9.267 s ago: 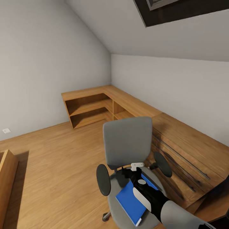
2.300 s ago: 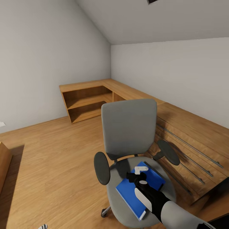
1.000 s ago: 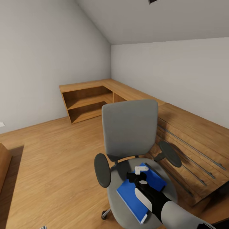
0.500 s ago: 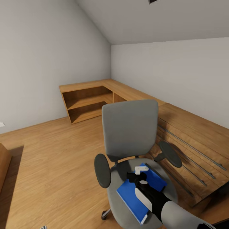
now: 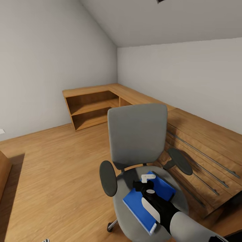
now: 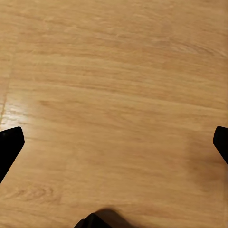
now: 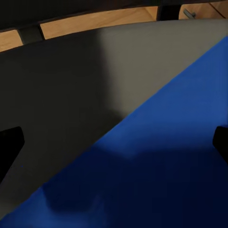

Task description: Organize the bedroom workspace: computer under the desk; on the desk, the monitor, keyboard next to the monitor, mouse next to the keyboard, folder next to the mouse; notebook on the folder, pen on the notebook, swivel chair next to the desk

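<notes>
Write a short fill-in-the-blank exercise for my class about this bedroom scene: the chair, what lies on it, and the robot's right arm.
1. The folder lying on the swivel chair is coloured ____.
2. The right gripper hangs directly over the ____.
3. In the left wrist view, the left gripper points down at the wooden ____.
4. The chair's seat and backrest are coloured ____.

Missing words: blue; folder; floor; grey
</notes>
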Robot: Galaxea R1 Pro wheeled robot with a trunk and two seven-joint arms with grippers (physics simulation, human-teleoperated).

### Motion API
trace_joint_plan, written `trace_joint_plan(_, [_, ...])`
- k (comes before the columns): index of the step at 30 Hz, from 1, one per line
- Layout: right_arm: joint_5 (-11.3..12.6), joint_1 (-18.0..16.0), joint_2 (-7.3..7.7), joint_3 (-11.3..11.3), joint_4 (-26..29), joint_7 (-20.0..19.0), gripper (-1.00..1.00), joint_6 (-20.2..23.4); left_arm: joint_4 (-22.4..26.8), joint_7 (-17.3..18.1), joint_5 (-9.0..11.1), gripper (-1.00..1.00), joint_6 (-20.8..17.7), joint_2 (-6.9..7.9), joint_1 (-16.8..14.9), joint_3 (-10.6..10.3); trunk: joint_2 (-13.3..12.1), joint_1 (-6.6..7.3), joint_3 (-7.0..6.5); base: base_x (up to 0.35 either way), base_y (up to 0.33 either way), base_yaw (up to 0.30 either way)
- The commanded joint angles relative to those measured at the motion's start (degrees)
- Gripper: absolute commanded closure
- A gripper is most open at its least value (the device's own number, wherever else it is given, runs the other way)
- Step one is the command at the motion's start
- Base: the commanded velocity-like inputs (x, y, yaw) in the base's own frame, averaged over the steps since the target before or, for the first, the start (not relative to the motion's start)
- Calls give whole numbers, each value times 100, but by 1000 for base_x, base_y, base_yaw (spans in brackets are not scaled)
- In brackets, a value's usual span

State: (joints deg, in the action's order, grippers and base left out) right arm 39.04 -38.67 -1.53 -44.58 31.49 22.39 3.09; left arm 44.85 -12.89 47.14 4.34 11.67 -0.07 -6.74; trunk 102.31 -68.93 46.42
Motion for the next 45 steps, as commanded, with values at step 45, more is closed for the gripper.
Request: trace_joint_plan(45, [156,0,4,-43,-161,29,-100,29,-72,-38,67,-100,40,10,-2,-40,2,-34,6,-36,0,0])
